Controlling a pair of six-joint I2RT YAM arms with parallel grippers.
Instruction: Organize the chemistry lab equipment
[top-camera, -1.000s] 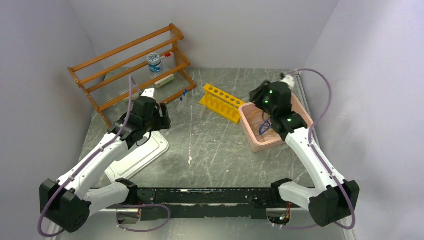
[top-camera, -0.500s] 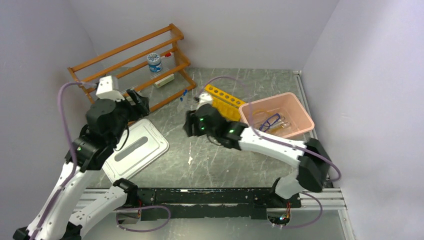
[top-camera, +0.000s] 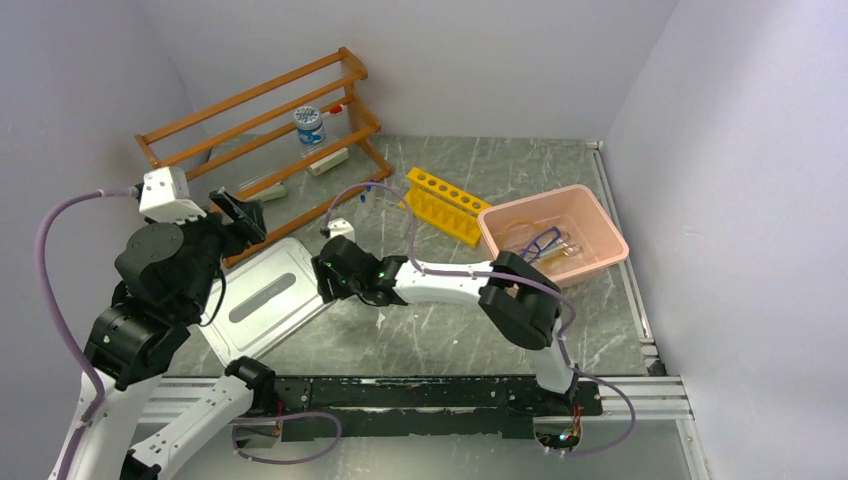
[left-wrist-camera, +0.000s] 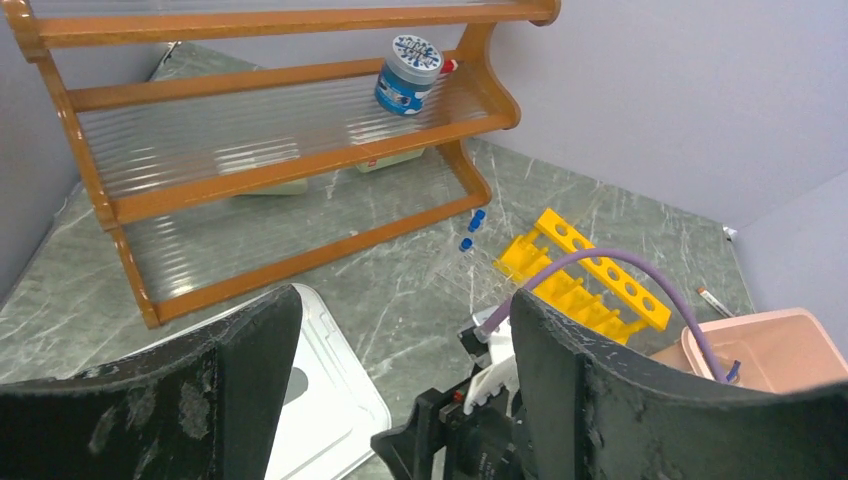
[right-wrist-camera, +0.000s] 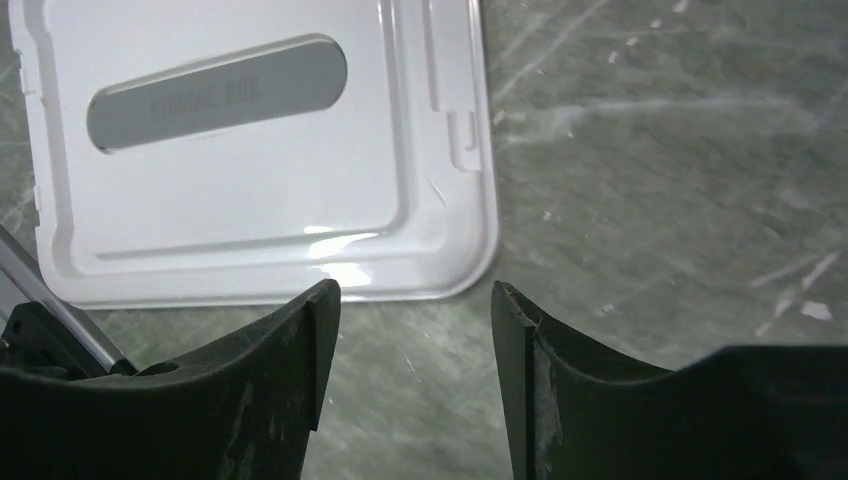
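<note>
Jaws on my right gripper (right-wrist-camera: 412, 292) stand apart and empty, poised low over the counter (right-wrist-camera: 650, 150) just off one corner of the white lid (right-wrist-camera: 250, 190). I read that as lining up to pinch the lid's rim, since something this flat offers only its edge. The arm is stretched far across toward the counter's left side to get there. My left gripper (left-wrist-camera: 400, 296) is likewise spread wide with nothing in it, lifted high above the lid, probably to keep out of the right arm's way. Beyond it, two blue-capped tubes (left-wrist-camera: 466, 243) lie loose on the counter between the wooden shelf (left-wrist-camera: 300, 165) in the far-left corner and the yellow tube rack (left-wrist-camera: 590, 280). The pink bin (top-camera: 600, 215) by the right edge already holds a pair of blue-framed glasses, so I judge the lid is meant for it.
</note>
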